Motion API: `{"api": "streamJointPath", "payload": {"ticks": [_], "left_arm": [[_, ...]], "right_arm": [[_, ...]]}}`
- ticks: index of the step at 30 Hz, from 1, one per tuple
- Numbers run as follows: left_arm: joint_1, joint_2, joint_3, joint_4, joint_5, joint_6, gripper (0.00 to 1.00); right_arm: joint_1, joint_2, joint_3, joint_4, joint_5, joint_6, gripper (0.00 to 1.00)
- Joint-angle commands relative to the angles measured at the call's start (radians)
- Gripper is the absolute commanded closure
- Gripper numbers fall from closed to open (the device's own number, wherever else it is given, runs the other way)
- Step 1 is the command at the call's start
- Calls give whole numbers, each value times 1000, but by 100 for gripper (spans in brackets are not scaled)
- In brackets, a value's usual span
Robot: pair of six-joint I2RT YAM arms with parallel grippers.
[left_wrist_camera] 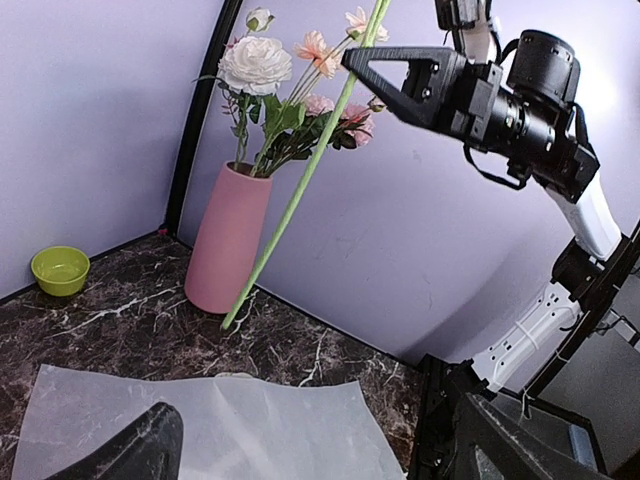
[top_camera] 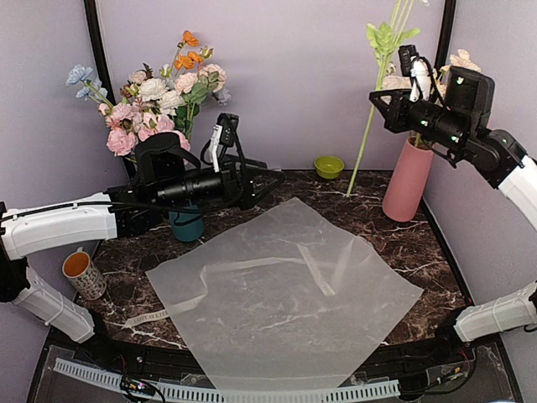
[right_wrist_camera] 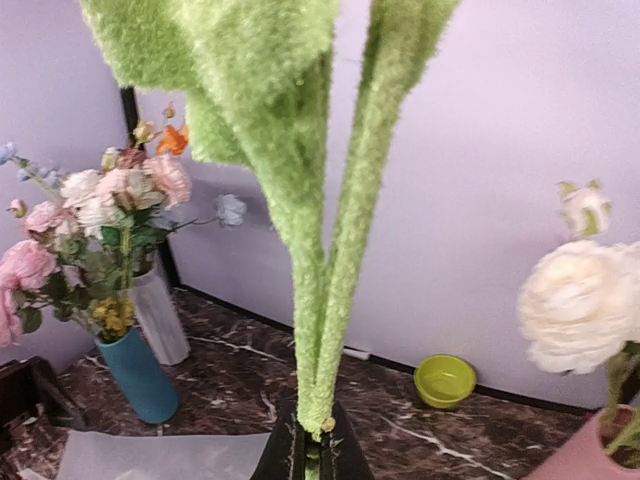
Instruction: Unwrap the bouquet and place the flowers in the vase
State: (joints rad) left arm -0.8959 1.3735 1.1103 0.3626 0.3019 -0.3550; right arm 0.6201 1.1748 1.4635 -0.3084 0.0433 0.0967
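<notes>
Salmon-pink and matte, the vase (top_camera: 409,180) stands at the far right of the counter (top_camera: 419,252), with white, pink and peach flowers (left_wrist_camera: 262,70) already in its mouth. Up beside those blooms the right pincer (top_camera: 375,99) is clamped tight on one more green stem (top_camera: 369,126), gripping it partway up. That stem hangs outside the vase, slanting from high on the right down to the left. Its lower tip comes down just beside the vase's foot, though I cannot tell whether it touches the marble. On the left, the left pincer (top_camera: 267,183) hovers with its jaws spread wide and nothing between them, over the far part of the wrapping paper (top_camera: 285,285). The paper lies opened out flat in the middle of the counter. Behind that arm a teal vase (top_camera: 186,225) carries a big mixed arrangement (top_camera: 155,101). A small green bowl (top_camera: 329,166) sits by the back wall, and a patterned cup (top_camera: 82,273) stands at the near left
</notes>
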Motion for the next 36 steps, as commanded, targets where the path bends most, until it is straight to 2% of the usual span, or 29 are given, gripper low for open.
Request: {"api": "streamJointPath", "payload": {"ticks": [1,5,12,20,24,36], "left_arm": [[-1,-37,-30,-19,-1,37,4],[-1,-37,-39,-15,7,40,7],[-1,-42,-40,-29,6,41,9],[-1,-81,-78,-64,-18,70,7],[-1,-93,-96,-59,-22,90,1],[-1,-45,-67,-53,1,120,1]], "right_arm": [[-92,16,138,-77,162,-118,100],[-169,63,244,-89,218,-165,100],[-265,136,386,-124,197,-163,100],[-317,146,440,-148,186,-157,100],[-343,123,416,-121,191,-177,100],[-442,110,313,55,211,-187,100]]}}
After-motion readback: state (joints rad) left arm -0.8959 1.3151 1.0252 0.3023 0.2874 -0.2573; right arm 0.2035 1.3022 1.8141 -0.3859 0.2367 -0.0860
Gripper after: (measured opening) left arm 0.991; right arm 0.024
